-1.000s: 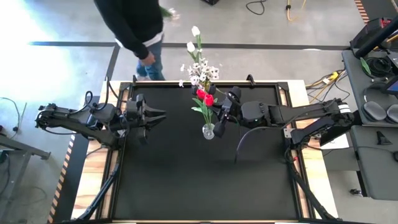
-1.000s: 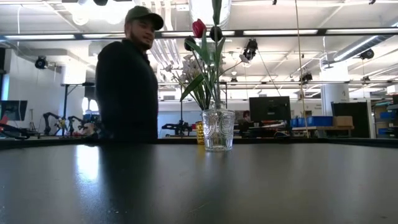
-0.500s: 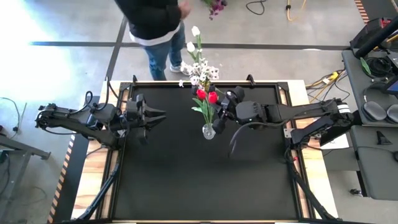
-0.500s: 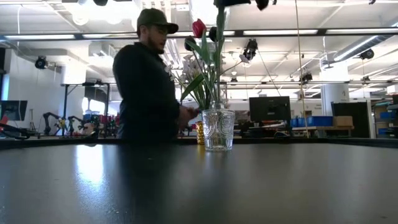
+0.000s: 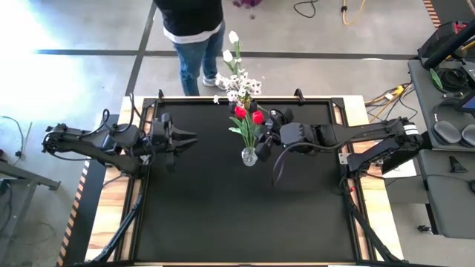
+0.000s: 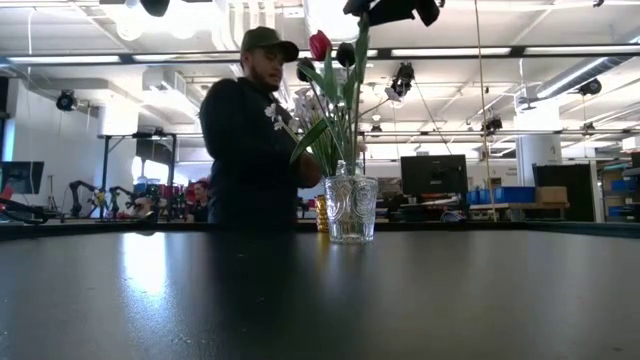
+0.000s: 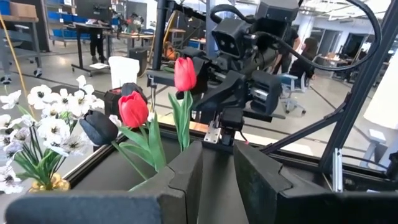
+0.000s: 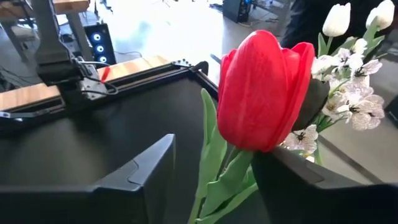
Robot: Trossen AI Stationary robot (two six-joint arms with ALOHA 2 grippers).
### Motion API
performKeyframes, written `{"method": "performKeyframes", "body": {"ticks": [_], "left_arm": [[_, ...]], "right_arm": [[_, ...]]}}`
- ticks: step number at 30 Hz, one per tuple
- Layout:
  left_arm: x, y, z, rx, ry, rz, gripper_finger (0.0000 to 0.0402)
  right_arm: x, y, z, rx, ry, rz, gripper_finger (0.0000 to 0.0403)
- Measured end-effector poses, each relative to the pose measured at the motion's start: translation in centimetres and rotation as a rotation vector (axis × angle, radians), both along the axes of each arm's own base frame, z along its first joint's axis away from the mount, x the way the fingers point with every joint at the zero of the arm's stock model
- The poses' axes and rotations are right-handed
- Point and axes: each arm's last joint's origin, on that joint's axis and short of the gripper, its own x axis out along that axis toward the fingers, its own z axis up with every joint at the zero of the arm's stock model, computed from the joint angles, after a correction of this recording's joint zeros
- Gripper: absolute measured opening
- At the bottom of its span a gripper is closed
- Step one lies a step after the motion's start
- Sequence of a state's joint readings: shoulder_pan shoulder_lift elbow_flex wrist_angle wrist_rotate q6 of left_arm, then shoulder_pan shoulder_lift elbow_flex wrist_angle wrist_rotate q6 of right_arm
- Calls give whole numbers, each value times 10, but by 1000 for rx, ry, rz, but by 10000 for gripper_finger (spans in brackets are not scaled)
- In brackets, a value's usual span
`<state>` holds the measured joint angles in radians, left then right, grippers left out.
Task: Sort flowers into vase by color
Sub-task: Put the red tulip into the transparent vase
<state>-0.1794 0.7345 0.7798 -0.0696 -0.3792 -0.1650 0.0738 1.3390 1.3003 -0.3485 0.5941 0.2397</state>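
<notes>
A clear glass vase point(image 5: 249, 156) point(image 6: 351, 208) stands mid-table with flowers in it: two red tulips point(image 5: 240, 112) point(image 5: 257, 116) and a dark tulip point(image 6: 345, 55), with white blossoms point(image 5: 237, 85) and white tulips point(image 5: 234, 37) in a gold vase behind it. My right gripper point(image 5: 264, 133) point(image 8: 214, 149) hovers above the vase, open. Its fingers stand on either side of one red tulip point(image 8: 264, 93), just below the bloom. My left gripper point(image 5: 189, 138) point(image 7: 217, 155) waits at the table's left, open, pointing toward the vase, with nothing between its fingers.
A person point(image 5: 189, 30) point(image 6: 250, 140) in a dark top stands just beyond the table's far edge, holding dark flowers point(image 5: 249, 4). The black tabletop point(image 5: 223, 215) is bare in front of the vase and to both sides. Wooden borders run along the left and right edges.
My right gripper has come down a little over the vase, and its dark body now shows at the top of the low view. The green stem under it has tipped from upright to a slant. The person has walked behind the table toward the vase.
</notes>
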Motion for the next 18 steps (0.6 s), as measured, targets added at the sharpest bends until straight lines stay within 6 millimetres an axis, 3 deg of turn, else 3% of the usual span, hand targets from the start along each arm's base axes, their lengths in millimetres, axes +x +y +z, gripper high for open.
{"method": "performKeyframes", "body": {"ticks": [4, 11, 18], "left_arm": [[-4, 1, -3, -1, -3, 6, 77], [-10, 2, -8, -5, -9, 9, 77], [-17, 4, -7, -7, -31, 26, 77]], "right_arm": [[-1, 0, -2, 25, 7, -12, 215], [3, -4, -22, 93, 97, -66, 222], [1, -7, -22, 261, 69, -85, 249]]}}
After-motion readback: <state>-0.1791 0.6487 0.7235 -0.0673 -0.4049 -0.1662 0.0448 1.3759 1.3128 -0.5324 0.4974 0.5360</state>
